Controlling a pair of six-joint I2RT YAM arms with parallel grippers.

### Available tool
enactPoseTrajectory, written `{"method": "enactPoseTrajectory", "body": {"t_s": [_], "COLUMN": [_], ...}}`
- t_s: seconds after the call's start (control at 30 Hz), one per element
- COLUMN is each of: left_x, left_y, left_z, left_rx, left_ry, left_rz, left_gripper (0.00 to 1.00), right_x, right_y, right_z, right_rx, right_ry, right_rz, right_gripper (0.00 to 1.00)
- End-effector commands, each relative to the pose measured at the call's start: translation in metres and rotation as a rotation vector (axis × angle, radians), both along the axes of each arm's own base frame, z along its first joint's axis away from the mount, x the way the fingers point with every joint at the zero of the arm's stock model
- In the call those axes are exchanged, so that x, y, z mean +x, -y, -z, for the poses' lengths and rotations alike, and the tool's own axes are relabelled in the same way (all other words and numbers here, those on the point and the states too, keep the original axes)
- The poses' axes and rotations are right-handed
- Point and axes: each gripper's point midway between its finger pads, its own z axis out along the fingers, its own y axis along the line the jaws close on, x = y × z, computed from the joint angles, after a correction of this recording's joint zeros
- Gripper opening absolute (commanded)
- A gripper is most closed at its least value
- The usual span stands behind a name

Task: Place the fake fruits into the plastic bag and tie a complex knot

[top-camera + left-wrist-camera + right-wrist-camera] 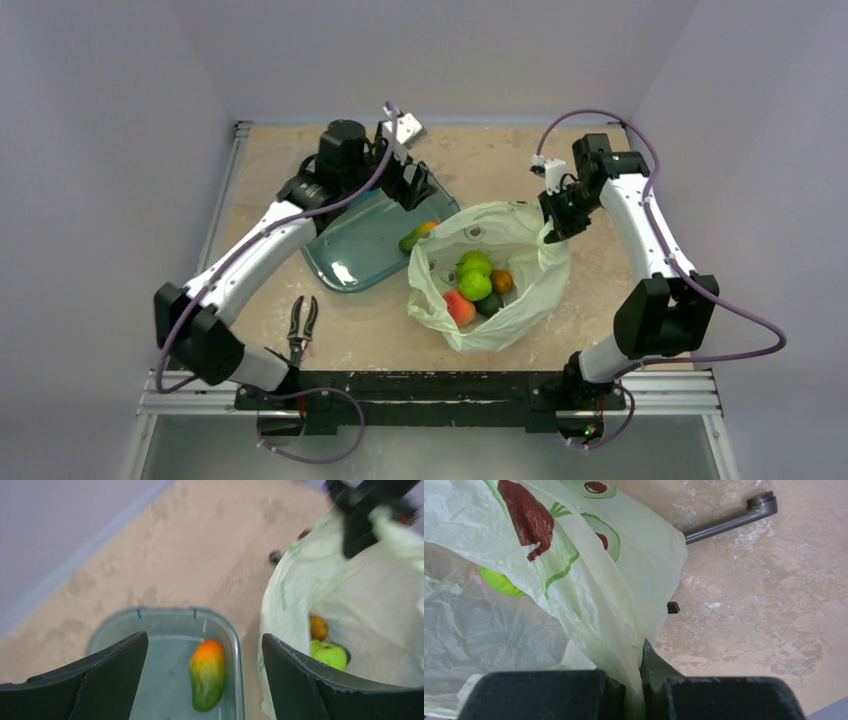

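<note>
While your right claw [640, 680] clamps the plastic bag [525, 290] of fruits [475, 285], your left claw [204, 645] gapes empty over the mango [207, 675] in the tub [350, 255].

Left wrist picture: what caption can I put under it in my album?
Open left hand above the mango in the teal tub, next to the plastic bag holding a green apple.

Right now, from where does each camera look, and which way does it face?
Top external: above and behind, looking down on the table; left arm and right arm show.
Left wrist: looks down past the open left gripper at the mango in the teal tub.
Right wrist: looks along the right gripper, shut on the plastic bag.
Shared: all three show the plastic bag.
</note>
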Motion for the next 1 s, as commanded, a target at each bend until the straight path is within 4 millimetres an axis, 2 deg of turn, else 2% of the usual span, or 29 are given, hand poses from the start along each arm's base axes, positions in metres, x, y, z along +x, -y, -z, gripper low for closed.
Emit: {"method": "enactPoseTrajectory", "body": {"t_s": [0.0, 0.03, 0.07, 0.17, 0.47, 0.63, 0.77, 0.87, 0.9, 0.93, 0.97], "left_x": [0.020, 0.024, 0.025, 0.025, 0.038, 0.040, 0.044, 0.050, 0.053, 0.062, 0.064], "left_y": [-0.027, -0.031, -0.031, -0.025, -0.016, -0.021, -0.025, -0.028, -0.030, -0.032, -0.032], "left_z": [0.143, 0.164, 0.176, 0.199, 0.254, 0.280, 0.288, 0.277, 0.270, 0.238, 0.218], "left_rx": [0.201, 0.239, 0.253, 0.264, 0.344, 0.400, 0.419, 0.410, 0.404, 0.351, 0.323], "left_ry": [-0.414, -0.475, -0.516, -0.587, -0.770, -0.838, -0.845, -0.828, -0.809, -0.738, -0.677], "left_rz": [-0.155, -0.171, -0.168, -0.125, -0.143, -0.182, -0.202, -0.205, -0.204, -0.206, -0.169], "left_gripper": [0.83, 0.83, 0.82, 0.81, 0.83, 0.82, 0.73, 0.52, 0.42, 0.29, 0.26], "right_x": [0.001, 0.000, -0.002, -0.005, -0.002, 0.000, 0.002, 0.004, 0.004, 0.005, 0.006], "right_y": [0.015, 0.016, 0.017, 0.018, 0.014, 0.011, 0.008, 0.005, 0.005, 0.004, 0.004], "right_z": [0.001, 0.001, 0.003, 0.005, 0.001, 0.002, 0.000, -0.002, -0.002, -0.004, -0.005], "right_rx": [-0.031, -0.033, -0.037, -0.039, -0.013, 0.001, 0.018, 0.034, 0.035, 0.040, 0.044], "right_ry": [0.024, 0.029, 0.025, 0.013, 0.006, 0.000, 0.002, 0.007, 0.010, 0.011, 0.013], "right_rz": [0.033, 0.034, 0.033, 0.035, 0.042, 0.037, 0.031, 0.024, 0.023, 0.021, 0.019], "right_gripper": [0.00, 0.00, 0.00, 0.00, 0.00, 0.00, 0.00, 0.00, 0.00, 0.00, 0.00]}}
